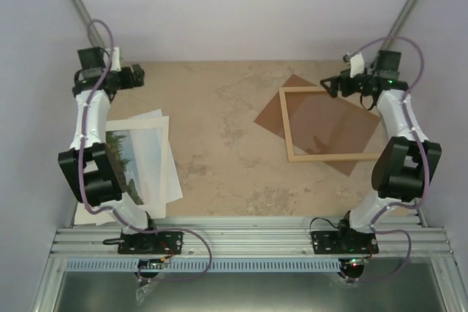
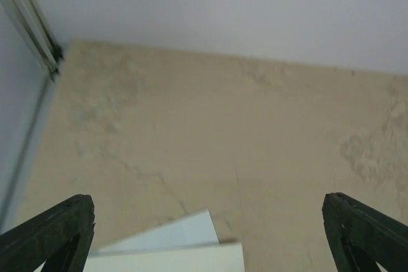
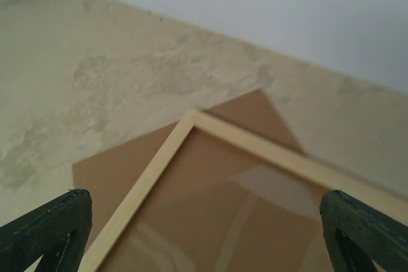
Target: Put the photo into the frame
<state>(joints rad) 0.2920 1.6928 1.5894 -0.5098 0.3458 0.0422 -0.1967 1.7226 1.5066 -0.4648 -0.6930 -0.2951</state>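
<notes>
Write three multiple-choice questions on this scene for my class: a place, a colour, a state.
1. Where on the table does the photo lie? A right side; B left side; C far middle.
2. What colour is the frame? A pale wood; B black; C white.
3. How do the left tool and right tool stand? A both shut; B one open, one shut; C both open, empty.
Key: 1 B, the top view shows it left; 2 A, light wood over the brown backing board; 3 C, both wrist views show them spread wide, gripping nothing.
</notes>
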